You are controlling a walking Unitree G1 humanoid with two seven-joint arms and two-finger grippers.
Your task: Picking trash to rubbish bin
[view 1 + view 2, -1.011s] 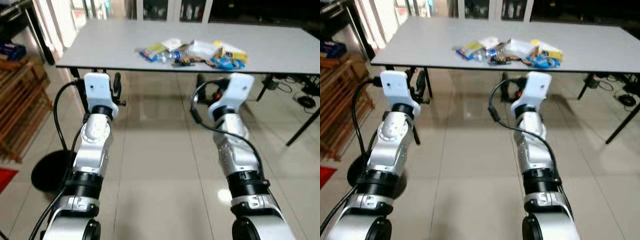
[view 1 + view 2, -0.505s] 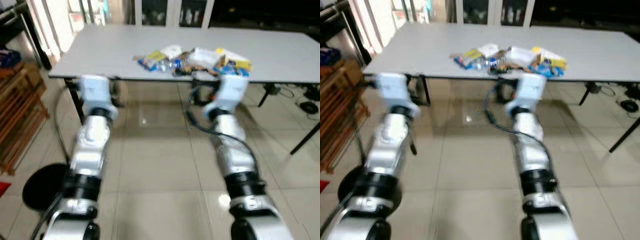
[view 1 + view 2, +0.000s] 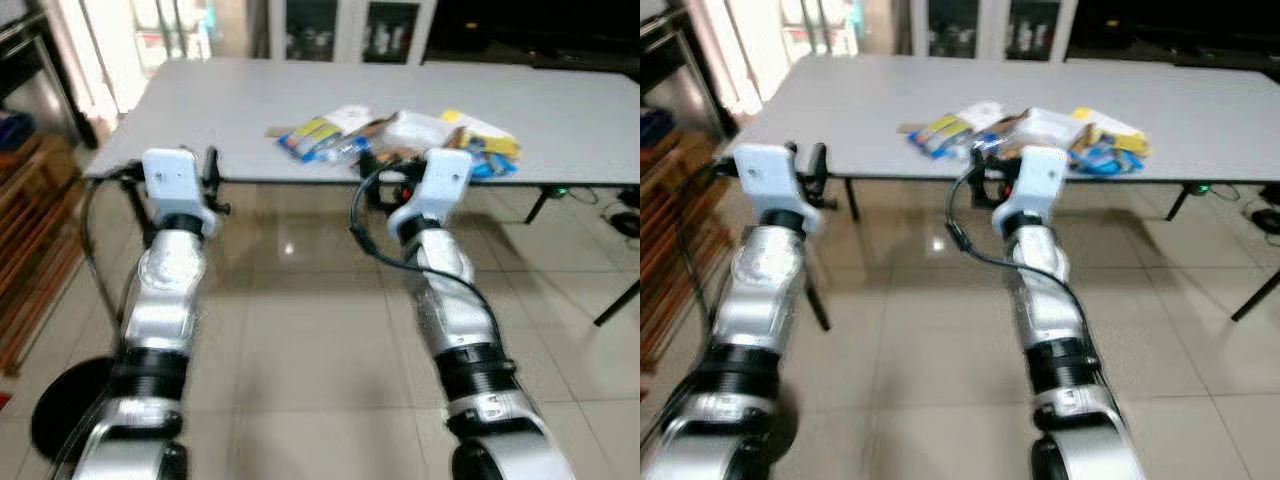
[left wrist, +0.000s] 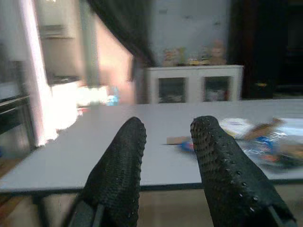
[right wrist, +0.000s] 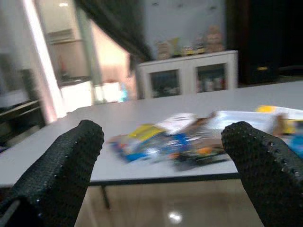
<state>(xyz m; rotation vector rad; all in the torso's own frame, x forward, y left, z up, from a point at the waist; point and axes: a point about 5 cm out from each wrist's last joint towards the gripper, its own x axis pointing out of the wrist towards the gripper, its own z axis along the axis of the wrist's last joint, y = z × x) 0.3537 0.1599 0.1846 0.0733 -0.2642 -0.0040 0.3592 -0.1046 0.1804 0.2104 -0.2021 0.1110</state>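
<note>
Both grippers, left (image 4: 165, 156) and right (image 5: 163, 165), hold empty jaws parted before the table's (image 3: 200, 110) trash pile (image 3: 400, 140).

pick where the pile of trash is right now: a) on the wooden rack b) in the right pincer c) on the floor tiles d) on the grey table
d, the trash lies in a heap on the grey table, ahead of the open right pincer.
</note>
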